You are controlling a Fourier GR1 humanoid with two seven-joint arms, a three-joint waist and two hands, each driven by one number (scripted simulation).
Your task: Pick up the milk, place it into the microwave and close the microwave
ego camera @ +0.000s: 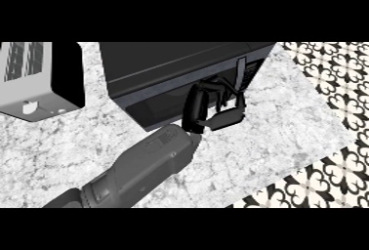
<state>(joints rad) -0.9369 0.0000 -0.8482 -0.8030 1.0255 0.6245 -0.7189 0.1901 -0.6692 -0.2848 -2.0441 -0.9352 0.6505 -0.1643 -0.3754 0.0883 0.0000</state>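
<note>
Black microwave [166, 73] door shut, left robot hand [213, 110] against its front

Even bright light, pale counter [65, 146] washed, microwave [173, 73] front dark, soft shadow beneath it, no glare

One grey forearm [144, 168] rising from lower edge; black hand [213, 105] extended, fingers curled.
</note>
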